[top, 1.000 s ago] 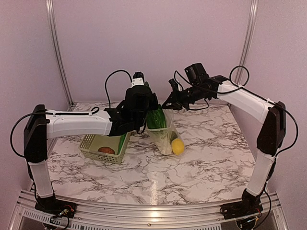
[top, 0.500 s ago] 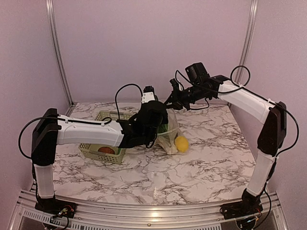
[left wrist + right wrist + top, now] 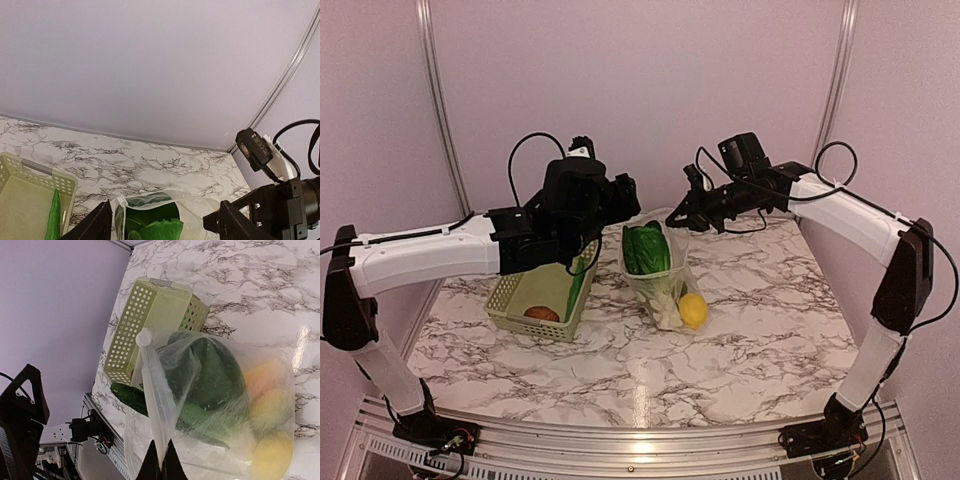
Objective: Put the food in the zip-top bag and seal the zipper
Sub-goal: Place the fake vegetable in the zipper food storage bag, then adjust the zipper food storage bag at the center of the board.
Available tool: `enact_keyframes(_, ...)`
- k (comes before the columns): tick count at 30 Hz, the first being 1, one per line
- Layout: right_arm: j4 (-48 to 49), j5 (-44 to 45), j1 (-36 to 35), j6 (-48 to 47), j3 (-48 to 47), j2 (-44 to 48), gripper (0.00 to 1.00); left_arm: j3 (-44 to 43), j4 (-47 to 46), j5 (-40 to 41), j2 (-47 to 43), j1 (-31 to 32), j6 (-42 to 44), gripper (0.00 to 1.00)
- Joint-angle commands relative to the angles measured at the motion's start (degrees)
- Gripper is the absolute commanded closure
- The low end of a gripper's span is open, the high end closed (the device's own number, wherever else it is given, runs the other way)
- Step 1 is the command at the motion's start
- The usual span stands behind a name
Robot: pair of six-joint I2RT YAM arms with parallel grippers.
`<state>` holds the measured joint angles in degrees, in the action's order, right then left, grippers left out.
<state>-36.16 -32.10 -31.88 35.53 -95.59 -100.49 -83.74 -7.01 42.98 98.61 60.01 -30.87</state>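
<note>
Top external view, far left: which container is that, and what is in it?

— That is the pale green basket [image 3: 515,300] on the marble table [image 3: 750,340]. It holds 2 things: the reddish-brown round one [image 3: 542,313] on the bottom and a long green piece [image 3: 577,288] leaning against the right wall.

And your left arm?

— It stretches in from the left, raised. My left gripper [image 3: 620,193] hangs above the basket's far right corner, up and left of the bag's mouth and apart from it. The left wrist view shows its fingers [image 3: 97,225] spread wide with nothing between them.

Next container to the right?

— The zip-top bag [image 3: 665,285] stands just beside the basket, its bottom on the table and its mouth lifted. Inside are the leafy bok choy [image 3: 647,250] near the top, the lemon [image 3: 692,310] at the bottom, and an orange piece [image 3: 260,377] seen through the plastic.

And the right arm?

— It reaches across from the right, elbow high. My right gripper [image 3: 672,218] is at the mouth's right edge, pinched fully closed on the zipper [image 3: 150,390], holding that strip up.
</note>
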Motion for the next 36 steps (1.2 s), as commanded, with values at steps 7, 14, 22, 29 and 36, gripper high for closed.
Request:
enact_keyframes(7,6.8,-0.7,-0.7,1.5,5.5,5.9,1.0,13.4,18.4,-19.8,-14.3,-7.0,-13.8,0.43)
enact_keyframes(14,8.9,-0.4,-1.6,2.4,8.8,7.3,1.0,14.6,18.4,-36.7,-10.7,-7.1,-13.9,0.52)
enact_keyframes(22,9.9,-0.1,-2.4,2.6,11.1,8.3,1.0,11.4,17.7,-41.6,-6.2,-7.1,-16.8,0.59)
enact_keyframes(29,9.0,0.0,-2.6,1.9,11.2,8.7,1.0,6.5,23.5,-39.8,-2.2,-7.1,-18.0,0.84)
enact_keyframes(36,6.9,1.4,-2.6,-0.1,9.1,8.3,1.0,-3.2,29.6,-39.1,-0.3,-7.0,-15.0,1.0)
